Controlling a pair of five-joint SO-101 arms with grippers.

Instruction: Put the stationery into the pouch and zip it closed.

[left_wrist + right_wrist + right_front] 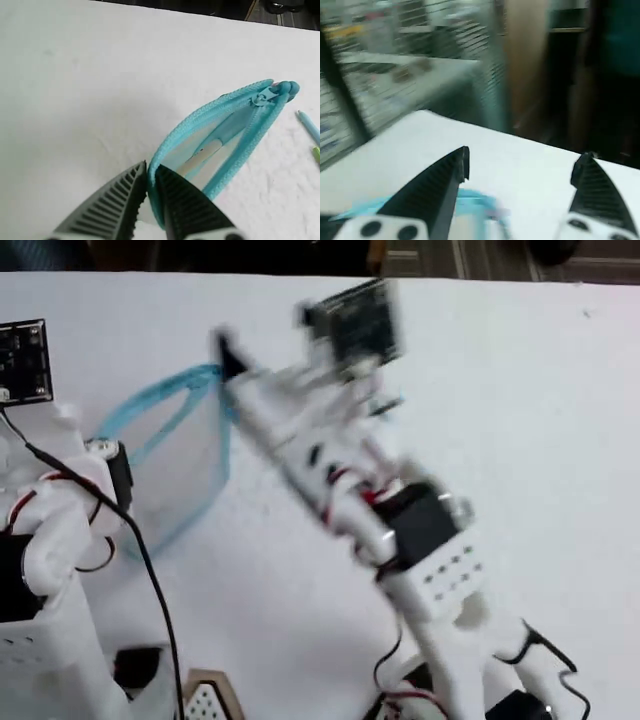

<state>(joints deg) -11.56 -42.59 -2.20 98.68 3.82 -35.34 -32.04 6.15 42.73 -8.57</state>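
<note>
The left gripper (151, 175) pinched the blue pouch (200, 116) by its rim, the right gripper (525, 157) gaped empty, and a slipping pinch risked collapsing the mouth.

white table (560, 390) runs wide across the scene, a wood-edged perforated piece (207, 698) sits at its near edge, blurred shelves (385, 40) and a tan panel (530, 65) stand behind.
</note>
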